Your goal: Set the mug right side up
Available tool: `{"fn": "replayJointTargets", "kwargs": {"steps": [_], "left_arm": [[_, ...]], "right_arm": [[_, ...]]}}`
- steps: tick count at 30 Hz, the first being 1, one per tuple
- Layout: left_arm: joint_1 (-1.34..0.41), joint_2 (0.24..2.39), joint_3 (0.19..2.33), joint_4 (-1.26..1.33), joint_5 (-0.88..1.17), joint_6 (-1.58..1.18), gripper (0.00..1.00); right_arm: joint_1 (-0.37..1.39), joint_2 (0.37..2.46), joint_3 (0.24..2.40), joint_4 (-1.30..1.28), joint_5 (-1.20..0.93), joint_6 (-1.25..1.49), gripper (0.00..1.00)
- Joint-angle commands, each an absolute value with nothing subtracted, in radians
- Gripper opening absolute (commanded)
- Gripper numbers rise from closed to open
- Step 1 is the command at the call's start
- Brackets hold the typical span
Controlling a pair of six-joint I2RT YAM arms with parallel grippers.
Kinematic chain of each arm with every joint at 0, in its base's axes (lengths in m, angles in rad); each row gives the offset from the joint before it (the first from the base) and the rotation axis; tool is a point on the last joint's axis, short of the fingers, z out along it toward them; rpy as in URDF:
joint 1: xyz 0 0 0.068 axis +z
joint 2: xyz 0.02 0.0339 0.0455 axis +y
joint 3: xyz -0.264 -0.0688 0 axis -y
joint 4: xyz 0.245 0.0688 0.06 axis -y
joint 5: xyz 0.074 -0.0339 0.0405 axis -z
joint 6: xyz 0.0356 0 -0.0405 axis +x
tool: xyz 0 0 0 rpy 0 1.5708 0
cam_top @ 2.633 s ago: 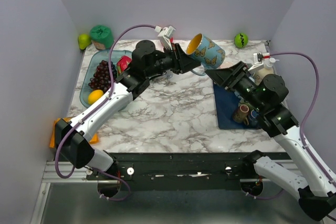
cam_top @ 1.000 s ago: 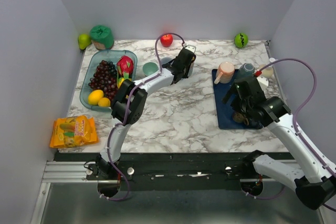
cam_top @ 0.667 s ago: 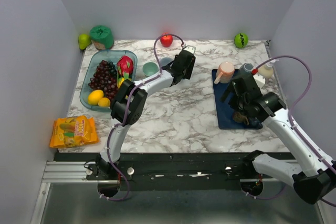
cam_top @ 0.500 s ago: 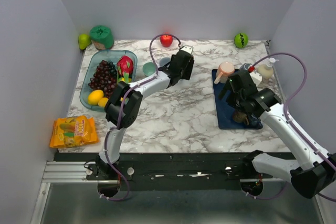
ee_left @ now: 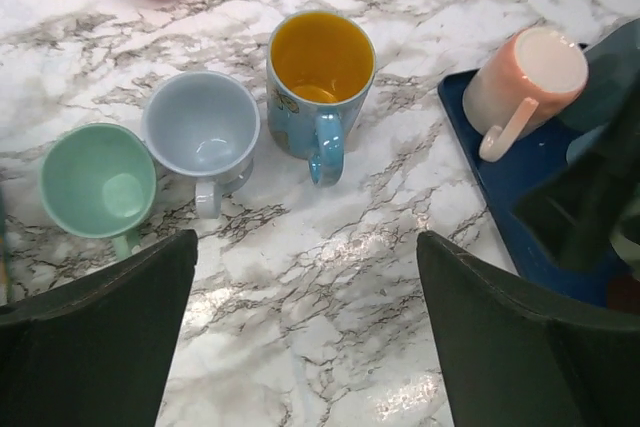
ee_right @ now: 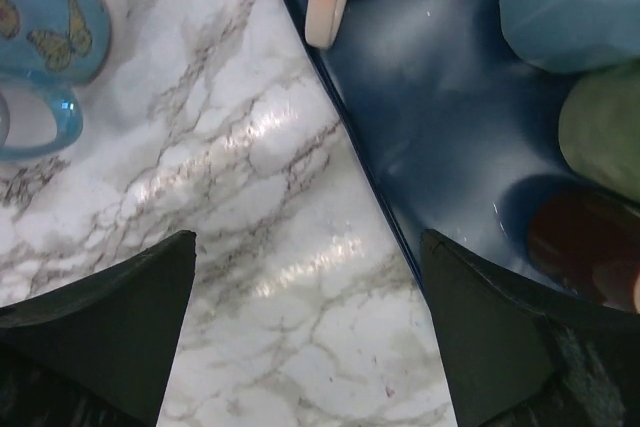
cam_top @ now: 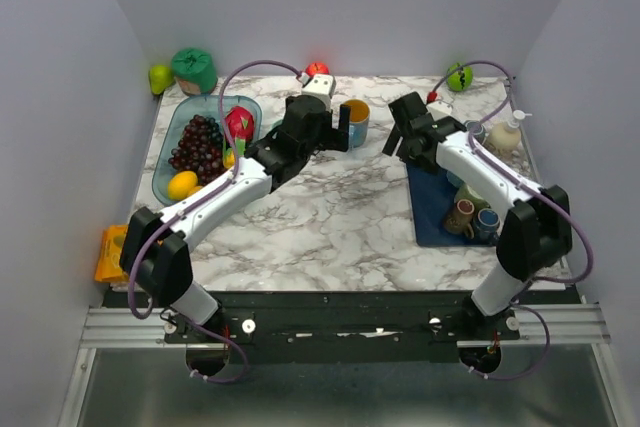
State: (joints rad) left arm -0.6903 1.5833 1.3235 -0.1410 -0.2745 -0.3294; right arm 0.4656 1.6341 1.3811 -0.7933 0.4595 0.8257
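Observation:
The blue butterfly mug [ee_left: 318, 72] with a yellow inside stands upright on the marble table, handle toward the camera; it also shows in the top view as the mug [cam_top: 356, 119] and at the right wrist view's left edge as the mug [ee_right: 45, 27]. My left gripper [ee_left: 305, 347] hangs open above and short of it, holding nothing; from above the left gripper [cam_top: 338, 131] sits just left of the mug. My right gripper [ee_right: 305, 337] is open and empty over the tray's left edge, and the right gripper [cam_top: 398, 133] lies right of the mug.
A grey mug [ee_left: 200, 132] and a green mug [ee_left: 98, 182] stand upright left of the blue one. A pink mug [ee_left: 525, 72] sits upside down on the blue tray [cam_top: 430, 209] with other mugs. Apple [cam_top: 317, 69], fruit bowl [cam_top: 165, 172], soap bottle [cam_top: 507, 132].
My left gripper opened, let go of the blue mug and drew back from it. The right arm swung left toward the tray's left edge.

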Motion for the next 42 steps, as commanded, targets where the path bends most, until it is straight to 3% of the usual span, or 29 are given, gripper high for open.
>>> {"fn": "replayJointTargets", "kwargs": {"steps": [1,8,14,21,35,40,42], "left_arm": [[-0.683,1.450,1.275,-0.224,-0.282,-0.319,0.99],[-0.629,1.283,1.186,-0.261,-0.172,-0.334,0.99],[-0.580,1.218,1.161,-0.258,-0.077,-0.354,0.99],[-0.549,1.232,1.173,-0.264,-0.060,-0.359,0.99],[-0.508,1.230,1.154,-0.262,-0.031,-0.374,0.99],[-0.503,1.229,1.151,-0.261,-0.025,-0.376,0.99],[-0.503,1.229,1.150,-0.259,-0.021,-0.377,0.99]], "right_arm": [[0.428,1.799,1.514,-0.773,0.547,0.802,0.95],[0.364,1.971,1.634,-0.776,0.578,0.801,0.90],[0.298,2.040,1.684,-0.733,0.555,0.721,0.80],[0.282,2.089,1.721,-0.703,0.506,0.660,0.56],[0.276,2.123,1.735,-0.715,0.512,0.650,0.24],[0.273,2.137,1.746,-0.730,0.500,0.643,0.00],[0.273,2.132,1.741,-0.733,0.497,0.643,0.01]]}}
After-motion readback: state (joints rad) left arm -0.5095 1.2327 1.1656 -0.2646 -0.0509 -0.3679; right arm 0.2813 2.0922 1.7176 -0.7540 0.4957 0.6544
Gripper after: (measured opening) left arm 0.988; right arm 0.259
